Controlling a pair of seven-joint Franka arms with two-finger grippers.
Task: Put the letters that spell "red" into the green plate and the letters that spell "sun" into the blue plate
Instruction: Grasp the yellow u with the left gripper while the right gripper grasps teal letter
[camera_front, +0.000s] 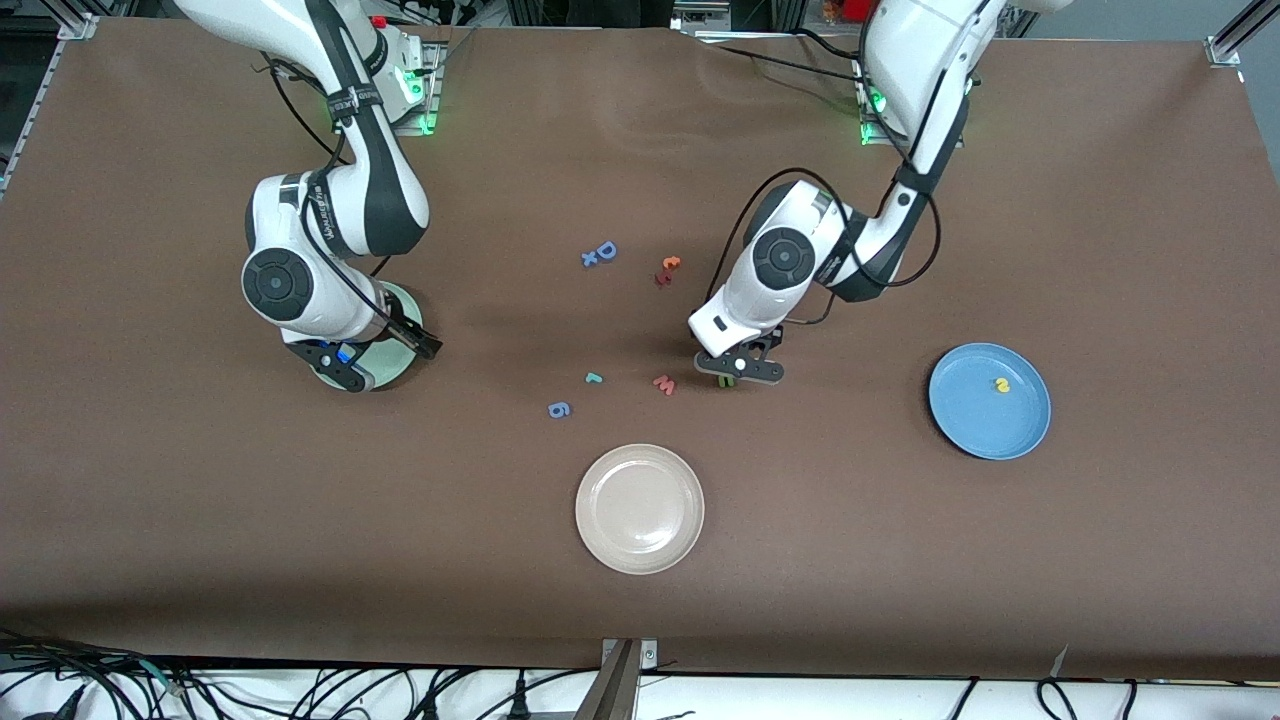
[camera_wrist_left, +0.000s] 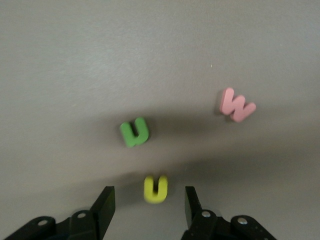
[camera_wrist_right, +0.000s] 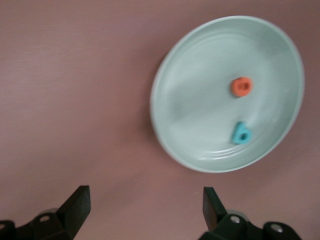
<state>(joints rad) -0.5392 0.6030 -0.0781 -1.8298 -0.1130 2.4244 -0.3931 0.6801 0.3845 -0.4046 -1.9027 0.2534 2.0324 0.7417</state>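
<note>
Left end effector (camera_wrist_left: 147, 207): half-open astride small yellow foam "u" (camera_wrist_left: 155, 188) on brown surface (camera_front: 900, 560) (centre before you pinch) | right end effector (camera_wrist_right: 145, 207): wide, empty, over pale mint-green plastic plate (camera_wrist_right: 170, 107).

The brown table (camera_front: 900, 560) carries everything. Between my left jaws, on the cloth, lies the yellow "u" (camera_wrist_left: 155, 188); just past them the green "n" (camera_wrist_left: 134, 132), and to one side the red "w" (camera_wrist_left: 237, 104). Past my right jaws sits the green plate (camera_wrist_right: 170, 115). The blue plate (camera_front: 965, 425) and cream plate (camera_front: 640, 508) rest apart.
</note>
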